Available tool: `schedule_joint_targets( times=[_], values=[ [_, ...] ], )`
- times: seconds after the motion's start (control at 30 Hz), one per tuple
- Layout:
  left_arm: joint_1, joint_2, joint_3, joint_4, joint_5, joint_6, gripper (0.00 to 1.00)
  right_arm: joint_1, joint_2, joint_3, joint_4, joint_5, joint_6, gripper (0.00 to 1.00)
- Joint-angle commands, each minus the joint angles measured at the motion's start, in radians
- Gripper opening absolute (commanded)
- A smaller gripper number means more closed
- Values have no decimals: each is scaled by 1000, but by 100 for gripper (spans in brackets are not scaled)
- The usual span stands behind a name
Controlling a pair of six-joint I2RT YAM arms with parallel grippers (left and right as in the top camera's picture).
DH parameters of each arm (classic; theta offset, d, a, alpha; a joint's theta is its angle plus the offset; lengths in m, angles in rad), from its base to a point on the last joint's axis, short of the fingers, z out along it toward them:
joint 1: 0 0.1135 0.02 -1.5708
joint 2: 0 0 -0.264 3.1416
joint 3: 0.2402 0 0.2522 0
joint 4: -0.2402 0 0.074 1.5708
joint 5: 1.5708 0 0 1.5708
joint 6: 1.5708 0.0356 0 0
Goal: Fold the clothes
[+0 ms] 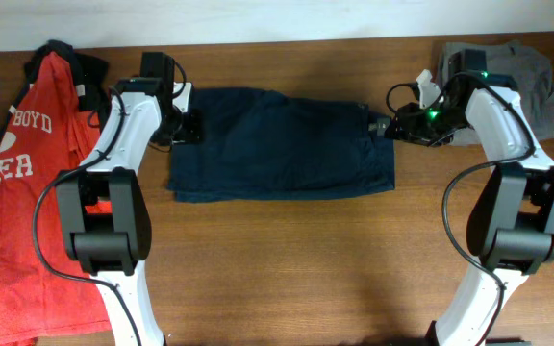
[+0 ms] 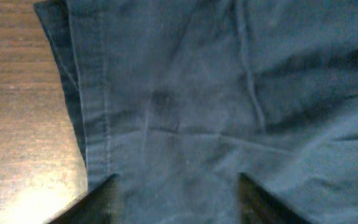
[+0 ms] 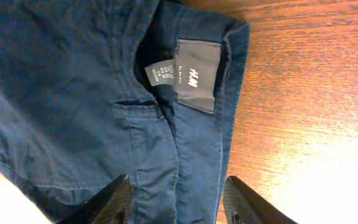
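Observation:
A navy pair of trousers point(image 1: 277, 144) lies folded flat in a wide band across the middle of the table. My left gripper point(image 1: 183, 128) is at its upper left end, open, with its fingers point(image 2: 176, 199) spread over the hem cloth point(image 2: 197, 93). My right gripper point(image 1: 378, 125) is at the upper right end, open. Its fingers point(image 3: 176, 199) straddle the waistband point(image 3: 194, 155) just below the grey brand label point(image 3: 197, 74). Neither gripper is closed on the cloth.
A red printed T-shirt point(image 1: 27, 192) lies spread along the left side, with a dark garment point(image 1: 61, 53) at its top. A grey folded garment point(image 1: 532, 82) sits at the back right corner. Bare wood table point(image 1: 296, 259) lies in front.

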Motion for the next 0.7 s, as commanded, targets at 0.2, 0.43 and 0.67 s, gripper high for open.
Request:
schedule_joint_targets(
  times=[0.2,0.43,0.67],
  values=[
    [0,10,-121,160,-24,7,14,4,72,-12,14,-13,-28,49],
    [2,24,-172,209,-88,7,1,2,92,-21,12,-17,-28,46],
    [2,125,-172,221,-71,6,1,2,92,-79,55,-71,-32,50]
  ],
)
